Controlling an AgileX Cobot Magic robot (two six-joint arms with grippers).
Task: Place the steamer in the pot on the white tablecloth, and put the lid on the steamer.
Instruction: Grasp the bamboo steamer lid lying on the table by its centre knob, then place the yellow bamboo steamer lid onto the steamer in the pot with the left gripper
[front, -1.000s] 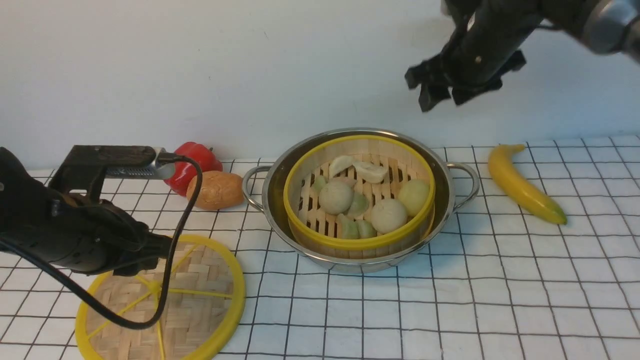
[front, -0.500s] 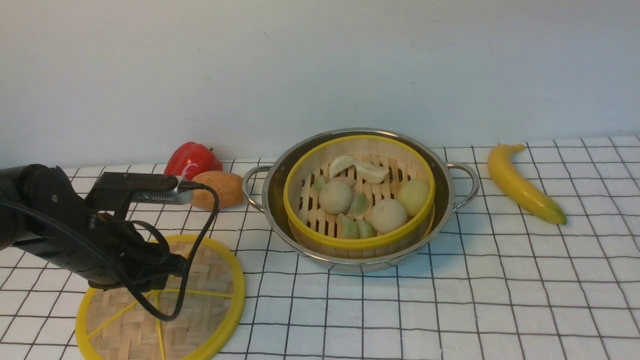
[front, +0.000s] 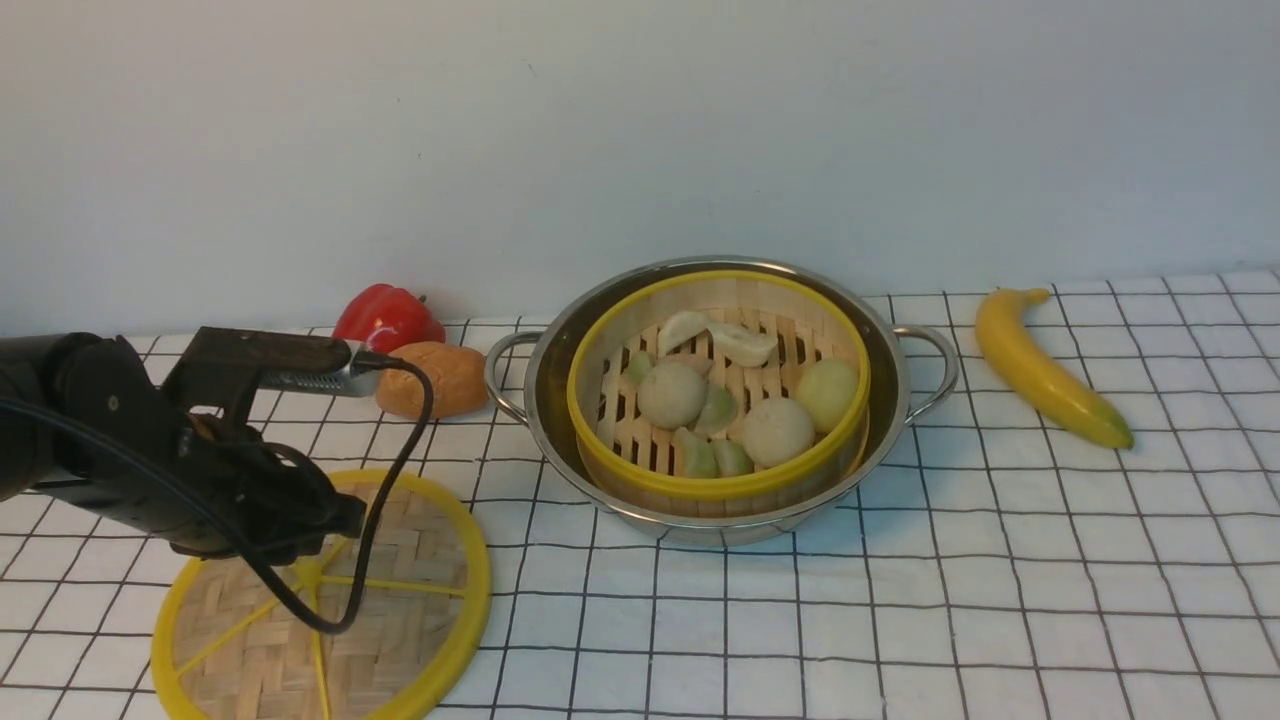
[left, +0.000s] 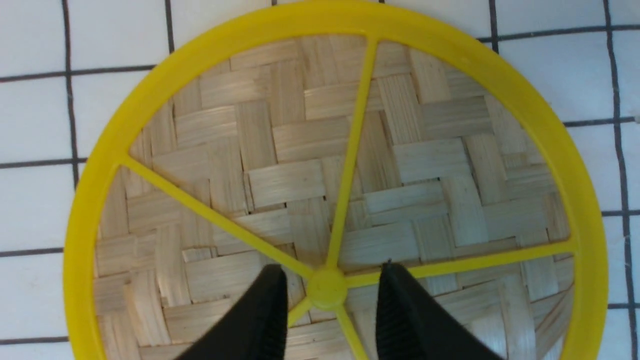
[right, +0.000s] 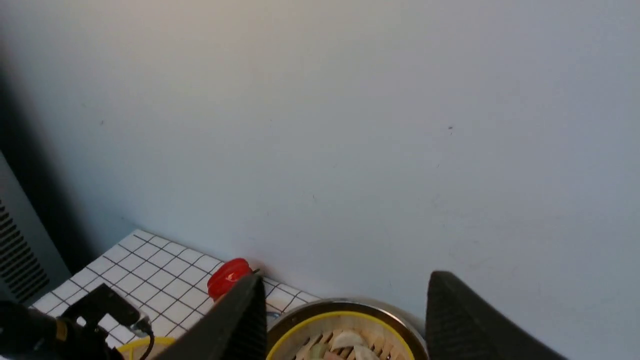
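I stand by the worktop and the first half of the job looks done. The steamer (front: 700, 487), with its buns and dumplings, sits inside the steel pot (front: 900, 370) on the white tablecloth (front: 1000, 600), near the middle of the cloth.

The lid (front: 410, 600) is not yet on it. It lies flat on the cloth at about 8 o'clock from the pot, well apart from it, with the spoked face up. So the pot lies at about 2 o'clock from the lid, and I think the carry must go that way.

The left tool (front: 330, 520) hangs directly over the lid. In the left wrist view the tool (left: 330, 272) is spread, and the yellow hub (left: 327, 287) where the spokes meet lies between its two fingers (left: 265, 310). Whether the tips touch the weave, I cannot tell. The lid is round and has no long axis, so only this hub and the spokes give something to pinch.

The right tool (right: 345, 280) is also spread and holds nothing. It is high up, out of the front view, looking at the wall with the pot below. The left arm is clearly the nearer one.

A red bell pepper (front: 385, 315) stands at 10 o'clock from the pot, and a banana (front: 1045, 365) at 3 o'clock. Both are outside the likely path.
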